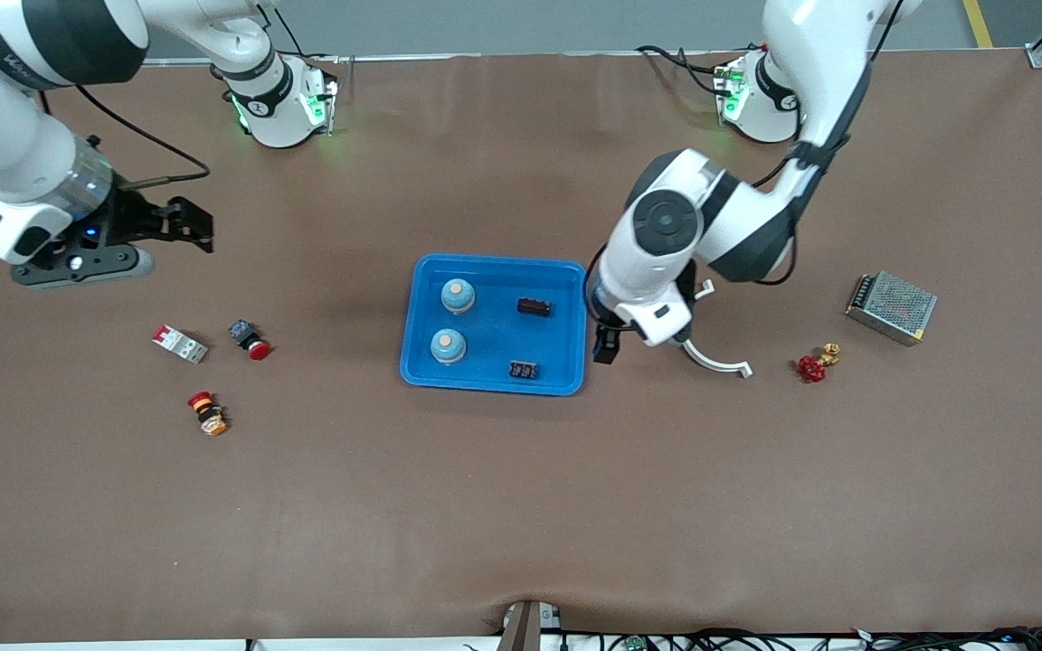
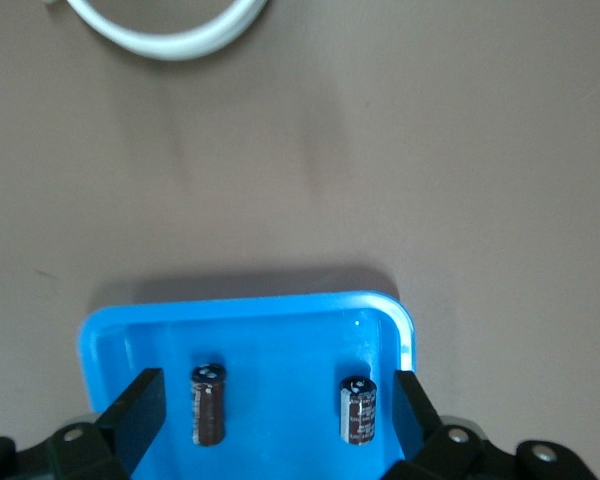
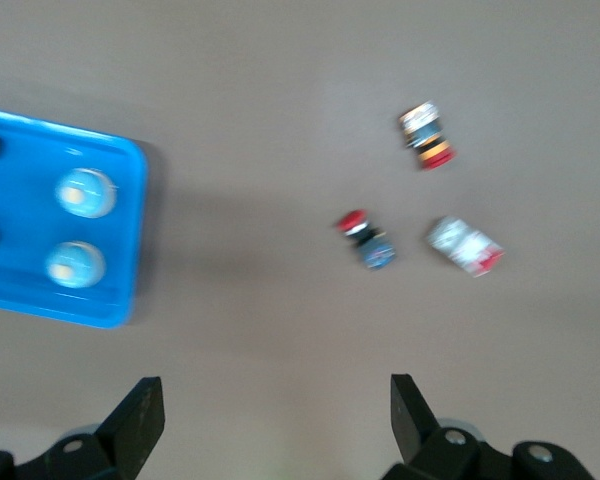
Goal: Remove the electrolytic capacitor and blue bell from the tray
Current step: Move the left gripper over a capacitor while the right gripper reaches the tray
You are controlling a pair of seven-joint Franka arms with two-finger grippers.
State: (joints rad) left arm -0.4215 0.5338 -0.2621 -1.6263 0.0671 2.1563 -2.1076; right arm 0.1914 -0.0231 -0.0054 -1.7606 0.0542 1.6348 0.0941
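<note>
Two bells and two capacitors lie in the blue tray (image 1: 417, 312) at the table's centre; both grippers are released and empty.

On the front view's clock face, the bells (image 1: 458, 295) (image 1: 448, 345) sit toward 9 o'clock inside the tray, one nearer the front camera than the other; the capacitors (image 1: 534, 307) (image 1: 524, 369) lie toward 3 o'clock in it, each on its side. The left arm reaches in from 1 o'clock, elbow bent, wrist pointing down, and the left gripper (image 1: 605, 344) hovers just off the tray's edge at the left arm's end, fingers (image 2: 140, 415) spread wide, beside a white curved clip (image 1: 715, 362). The right arm stretches from 11 o'clock toward 9, and the right gripper (image 1: 186, 221) hangs over bare table, fingers (image 3: 140, 415) parted, with a red-capped push button (image 1: 250, 341), a small breaker (image 1: 179, 344) and a second button (image 1: 206, 413) on the table nearer the front camera.
</note>
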